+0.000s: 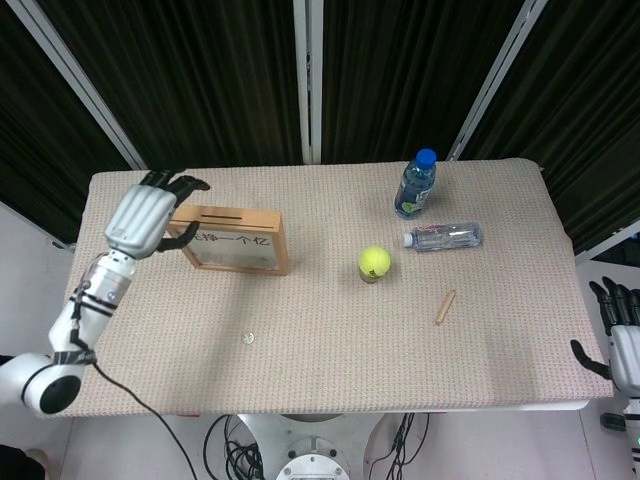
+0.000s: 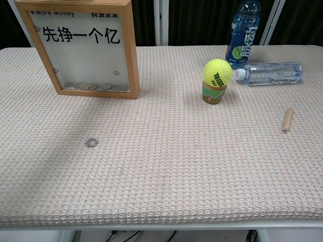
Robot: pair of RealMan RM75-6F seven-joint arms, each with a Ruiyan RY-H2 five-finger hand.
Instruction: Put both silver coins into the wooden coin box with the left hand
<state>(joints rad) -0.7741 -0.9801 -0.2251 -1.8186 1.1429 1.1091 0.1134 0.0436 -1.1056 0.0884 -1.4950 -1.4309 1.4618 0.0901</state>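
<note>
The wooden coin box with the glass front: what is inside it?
Silver coins lie in a row along the bottom of the wooden coin box. Their exact number cannot be told.

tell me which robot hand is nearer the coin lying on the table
Left. The left robot hand is up by the end of the wooden coin box, beyond the silver coin. The right robot hand hangs off the table's far right edge, much farther away.

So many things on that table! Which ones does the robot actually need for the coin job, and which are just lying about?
Needed:
left hand
wooden coin box
silver coin on the cloth

Lying about:
tennis ball
upright bottle
bottle on its side
wooden stick
right hand
</note>
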